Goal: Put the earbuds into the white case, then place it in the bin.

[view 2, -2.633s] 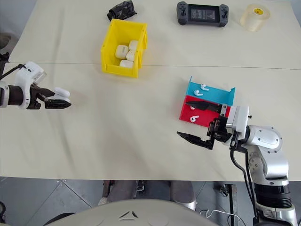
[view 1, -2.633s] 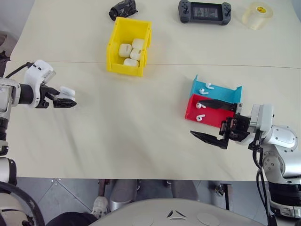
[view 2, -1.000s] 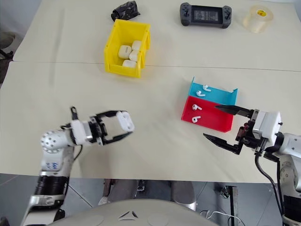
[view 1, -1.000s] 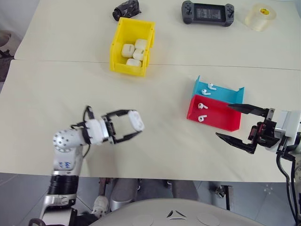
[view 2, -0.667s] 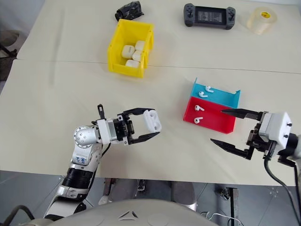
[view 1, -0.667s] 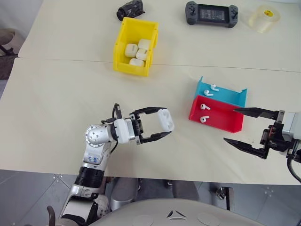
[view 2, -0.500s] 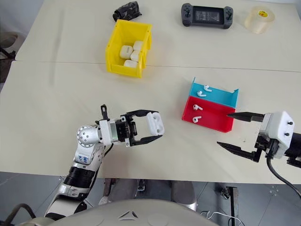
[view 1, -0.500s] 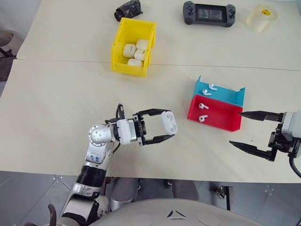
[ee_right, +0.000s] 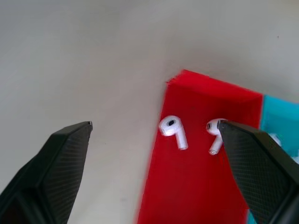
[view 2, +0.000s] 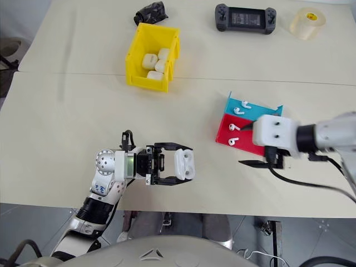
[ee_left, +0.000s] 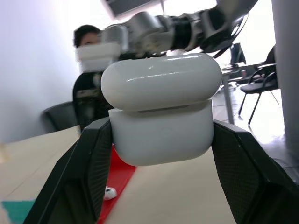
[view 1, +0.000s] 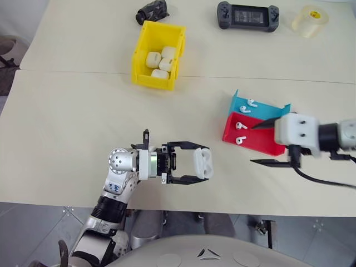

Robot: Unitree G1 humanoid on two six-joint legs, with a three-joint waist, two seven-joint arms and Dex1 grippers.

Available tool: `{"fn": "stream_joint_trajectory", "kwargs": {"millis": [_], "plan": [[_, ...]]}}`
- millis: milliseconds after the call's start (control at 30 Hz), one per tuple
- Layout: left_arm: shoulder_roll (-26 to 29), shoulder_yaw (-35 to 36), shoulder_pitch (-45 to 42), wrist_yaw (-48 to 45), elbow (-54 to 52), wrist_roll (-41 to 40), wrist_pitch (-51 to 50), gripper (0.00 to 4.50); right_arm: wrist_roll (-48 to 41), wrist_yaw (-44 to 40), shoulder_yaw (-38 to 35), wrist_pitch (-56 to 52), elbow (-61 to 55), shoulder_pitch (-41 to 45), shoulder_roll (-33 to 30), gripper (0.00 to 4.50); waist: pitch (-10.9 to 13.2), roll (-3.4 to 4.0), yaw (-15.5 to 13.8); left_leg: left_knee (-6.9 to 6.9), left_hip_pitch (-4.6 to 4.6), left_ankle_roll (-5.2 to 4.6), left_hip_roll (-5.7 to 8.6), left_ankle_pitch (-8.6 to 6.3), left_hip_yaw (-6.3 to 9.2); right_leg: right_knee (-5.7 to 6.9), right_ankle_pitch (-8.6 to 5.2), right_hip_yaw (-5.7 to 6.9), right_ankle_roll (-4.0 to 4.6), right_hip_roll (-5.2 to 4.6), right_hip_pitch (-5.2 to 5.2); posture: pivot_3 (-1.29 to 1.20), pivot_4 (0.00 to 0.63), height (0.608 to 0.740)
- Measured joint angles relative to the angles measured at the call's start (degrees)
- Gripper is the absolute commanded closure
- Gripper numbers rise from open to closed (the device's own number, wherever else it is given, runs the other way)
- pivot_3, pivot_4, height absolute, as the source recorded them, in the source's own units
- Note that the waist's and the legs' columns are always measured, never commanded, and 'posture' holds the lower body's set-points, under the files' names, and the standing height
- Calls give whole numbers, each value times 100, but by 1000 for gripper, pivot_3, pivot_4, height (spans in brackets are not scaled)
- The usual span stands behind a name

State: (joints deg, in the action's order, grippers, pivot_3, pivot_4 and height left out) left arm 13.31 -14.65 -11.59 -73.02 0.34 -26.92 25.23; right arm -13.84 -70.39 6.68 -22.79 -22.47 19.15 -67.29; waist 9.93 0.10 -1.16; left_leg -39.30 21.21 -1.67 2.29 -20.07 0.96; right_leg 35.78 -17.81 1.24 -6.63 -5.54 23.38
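Observation:
My left gripper (view 1: pixel 200 165) is shut on the white case (view 1: pixel 202 162), holding it by its sides above the table's near middle, lid open (ee_left: pixel 161 107). To its right, two earbuds (view 1: pixel 240 126) (ee_right: pixel 174 130) lie in the shallow red tray (view 1: pixel 261 142). Two more earbuds (view 1: pixel 248 105) lie in the blue tray (view 1: pixel 267 109) behind it. My right gripper (view 1: pixel 252 144) hangs open over the red tray's near left corner, pointing down, with nothing between its fingers (ee_right: pixel 65 149). The yellow bin (view 1: pixel 139 58) stands at the far left centre with four white cases inside.
A black game controller (view 1: pixel 247 15), a roll of clear tape (view 1: pixel 310 13) and a small black object (view 1: pixel 151 11) lie along the far edge. A seam crosses the table beneath the bin. The near table edge runs close below my left gripper.
My left gripper has carried the case to the right, toward the table's middle. My right gripper has swung left and tipped downward, from beside the red tray to over its near corner.

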Motion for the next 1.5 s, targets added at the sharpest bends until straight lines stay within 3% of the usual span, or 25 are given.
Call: {"fn": "stream_joint_trajectory", "kwargs": {"millis": [200, 567, 667, 767, 1100, 1200, 1300, 1500], "plan": [[168, 11, 184, -178, -15, -14, 2, 1644, 849, -224, 1086, 108, 578, 854, 453, 0, 0, 1, -15, 2, 7, 0, 4, 0, 1, 1, 0, 2, 1, -3, 6, 0, 150, 740], [183, 18, 235, -128, -170, -14, -12, 1644, 1743, -631, 1566, 1186, 1513, 1325, 693, 0, 0, 1, -1, 2, 6, 1, 3, 0, 0, 6, 0, 2, 1, -2, 7, 0, 150, 740], [171, 18, 235, -78, -170, 5, -11, 1644, 1815, -711, 1566, 1338, 1629, 1370, 768, 605, 0, 1, -1, 2, 5, 1, 3, 0, 0, 7, 0, 2, 1, -1, 7, 0, 150, 740], [166, 21, 236, -9, -170, 18, -11, 1644, 1870, -791, 1566, 1483, 1662, 1371, 862, 1608, 0, 1, 0, 2, 5, 1, 2, 1, 0, 7, 0, 2, 1, -1, 7, 0, 150, 740], [237, 71, 256, 72, -173, 20, -11, 1644, 2058, -965, 1565, 1789, 1839, 1488, 1012, 1608, 0, 1, 4, 2, 4, 1, 2, 1, 0, 7, 0, 2, 1, -1, 6, 0, 150, 740], [237, 70, 256, 83, -173, 20, -11, 1644, 2104, -1021, 1565, 1872, 1886, 1527, 1044, 2145, 0, 1, 2, 2, 4, 2, 2, 1, 0, 7, 0, 3, 1, -1, 6, 0, 150, 740], [238, 71, 256, 91, -173, 21, -11, 1644, 2127, -1058, 1565, 1916, 1971, 1543, 1058, 3131, 0, 1, 1, 2, 4, 2, 3, 1, 0, 7, 0, 2, 1, -1, 6, 0, 150, 740], [241, 73, 256, 101, -173, 25, -11, 1644, 2187, -1067, 1565, 1940, 1972, 1572, 1124, 3131, 0, 1, 10, 2, 3, 3, 2, 1, 0, 7, 0, 2, 1, -1, 6, 0, 150, 740]]}}
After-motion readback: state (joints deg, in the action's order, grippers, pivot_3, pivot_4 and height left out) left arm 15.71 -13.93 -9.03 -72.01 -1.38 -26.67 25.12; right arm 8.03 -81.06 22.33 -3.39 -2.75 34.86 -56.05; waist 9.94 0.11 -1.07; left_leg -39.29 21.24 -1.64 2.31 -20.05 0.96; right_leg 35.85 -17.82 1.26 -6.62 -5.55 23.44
